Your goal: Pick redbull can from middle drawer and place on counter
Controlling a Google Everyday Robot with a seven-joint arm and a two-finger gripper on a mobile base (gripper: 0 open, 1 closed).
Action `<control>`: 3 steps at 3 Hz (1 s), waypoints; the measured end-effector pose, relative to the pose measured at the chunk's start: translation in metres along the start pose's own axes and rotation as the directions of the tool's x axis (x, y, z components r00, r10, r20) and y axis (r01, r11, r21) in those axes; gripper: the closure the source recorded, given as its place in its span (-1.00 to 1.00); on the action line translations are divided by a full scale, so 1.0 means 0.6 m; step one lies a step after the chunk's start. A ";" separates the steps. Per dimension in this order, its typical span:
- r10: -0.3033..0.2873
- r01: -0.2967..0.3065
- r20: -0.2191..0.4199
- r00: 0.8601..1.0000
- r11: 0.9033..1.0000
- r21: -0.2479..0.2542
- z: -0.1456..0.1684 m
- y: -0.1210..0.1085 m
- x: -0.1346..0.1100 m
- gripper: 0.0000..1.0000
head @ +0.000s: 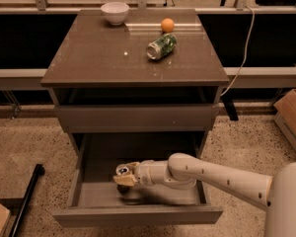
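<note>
The redbull can stands upright inside the open middle drawer, left of centre, with its silver lid showing. My gripper reaches in from the right and is closing on the redbull can, its tan fingers around the can's body. The can sits on the drawer floor, with a dark shadow below it. The counter is the glossy brown top of the cabinet, above and behind the drawer.
On the counter lie a green-patterned can on its side, an orange ball and a white bowl. A closed drawer front overhangs the open drawer. A cardboard box stands at the right, a black pole at the left.
</note>
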State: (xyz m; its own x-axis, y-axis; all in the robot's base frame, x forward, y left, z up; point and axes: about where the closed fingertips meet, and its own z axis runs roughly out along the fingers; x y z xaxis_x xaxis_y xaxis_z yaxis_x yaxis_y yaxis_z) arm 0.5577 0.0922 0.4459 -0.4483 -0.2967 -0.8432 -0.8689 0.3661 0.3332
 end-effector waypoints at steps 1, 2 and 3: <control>-0.015 0.014 0.033 0.999 0.999 0.036 -0.024 0.010 -0.020 0.77; -0.037 0.037 0.032 0.999 0.999 -0.001 -0.088 0.047 -0.086 1.00; -0.103 0.101 -0.024 0.994 0.992 -0.071 -0.165 0.097 -0.181 1.00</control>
State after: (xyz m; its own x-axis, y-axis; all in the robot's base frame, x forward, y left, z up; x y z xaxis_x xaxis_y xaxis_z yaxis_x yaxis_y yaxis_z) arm 0.5349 0.0584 0.5986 -0.3618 -0.3540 -0.8624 -0.9223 0.2706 0.2758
